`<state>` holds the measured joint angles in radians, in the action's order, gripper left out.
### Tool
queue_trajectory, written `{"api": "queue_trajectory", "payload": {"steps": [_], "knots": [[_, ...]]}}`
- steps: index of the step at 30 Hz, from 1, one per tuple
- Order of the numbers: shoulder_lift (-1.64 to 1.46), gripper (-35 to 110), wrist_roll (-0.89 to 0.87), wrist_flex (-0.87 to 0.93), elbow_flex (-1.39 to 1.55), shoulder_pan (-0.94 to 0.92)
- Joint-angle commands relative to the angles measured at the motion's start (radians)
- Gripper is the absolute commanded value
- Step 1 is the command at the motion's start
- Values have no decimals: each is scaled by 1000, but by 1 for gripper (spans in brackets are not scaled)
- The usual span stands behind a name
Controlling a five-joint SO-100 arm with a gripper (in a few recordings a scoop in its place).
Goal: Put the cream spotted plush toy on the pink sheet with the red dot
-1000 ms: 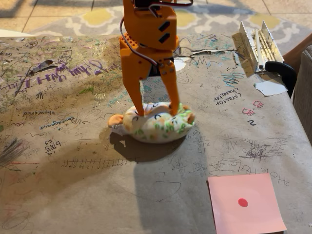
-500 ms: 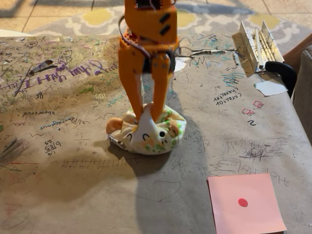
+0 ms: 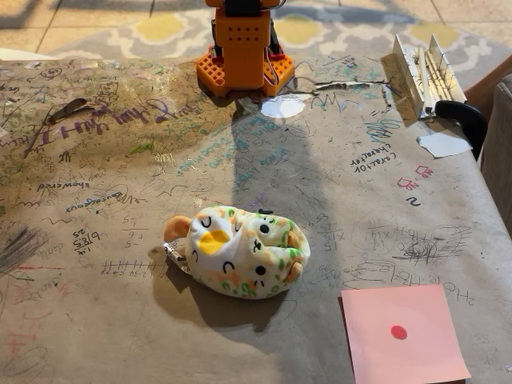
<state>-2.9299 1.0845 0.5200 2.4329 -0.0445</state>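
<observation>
The cream spotted plush toy (image 3: 236, 252) lies free on the brown scribbled paper near the table's middle, its orange ear pointing left and its black face marks turned up. The pink sheet with the red dot (image 3: 404, 334) lies flat at the front right, a short gap away from the toy. Nothing rests on the sheet, and the dot (image 3: 398, 331) is uncovered. My arm's orange base (image 3: 240, 50) stands at the table's far edge, well behind the toy.
A white slatted holder (image 3: 424, 68) and a black clamp (image 3: 464, 116) sit at the back right, with a white paper scrap (image 3: 444, 144) beside them. Another white scrap (image 3: 284, 106) lies in front of the base. The table's right edge runs close to the sheet.
The fingers squeezed the plush earlier. Now the arm has pulled up and back out of the picture, and the toy lies released, spread out and slightly nearer the front.
</observation>
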Motion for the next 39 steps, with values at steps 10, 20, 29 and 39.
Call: {"api": "queue_trajectory", "payload": {"steps": [10,20,29,39], "knots": [[1066,27,788,187,-118,-215],[1381,30,713,330,-465,-176],[1365,30,541,284,-499,-69],[1450,0,396,-380,-252,-54]]}}
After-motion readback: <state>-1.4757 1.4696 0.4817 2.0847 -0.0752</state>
